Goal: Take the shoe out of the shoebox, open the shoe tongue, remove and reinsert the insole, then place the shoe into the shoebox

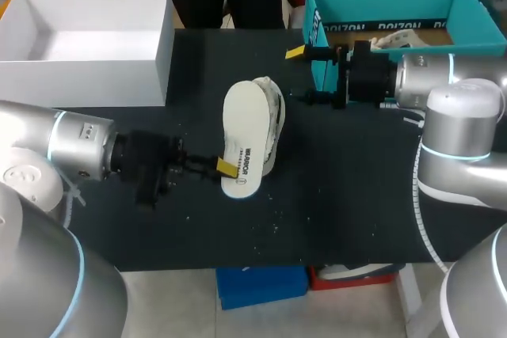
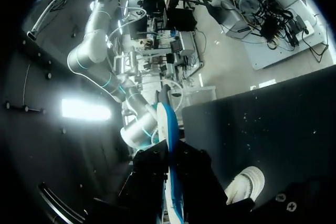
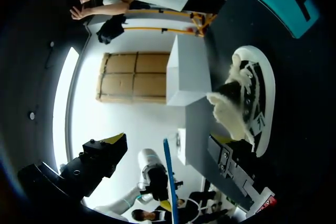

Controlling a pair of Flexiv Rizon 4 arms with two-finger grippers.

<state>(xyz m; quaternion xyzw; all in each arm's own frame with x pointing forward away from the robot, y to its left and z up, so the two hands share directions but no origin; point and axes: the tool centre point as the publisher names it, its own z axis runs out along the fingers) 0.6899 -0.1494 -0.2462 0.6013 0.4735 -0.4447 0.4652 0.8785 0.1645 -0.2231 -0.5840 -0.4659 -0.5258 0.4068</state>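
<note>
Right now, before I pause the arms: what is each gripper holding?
Left gripper: closed on the insole.
Right gripper: open, holding nothing.

- Head camera is looking down from behind me over the whole worktop (image 1: 356, 195).
- Wrist cameras are facing each other low and close, both catching the shoe (image 3: 247, 98).
</note>
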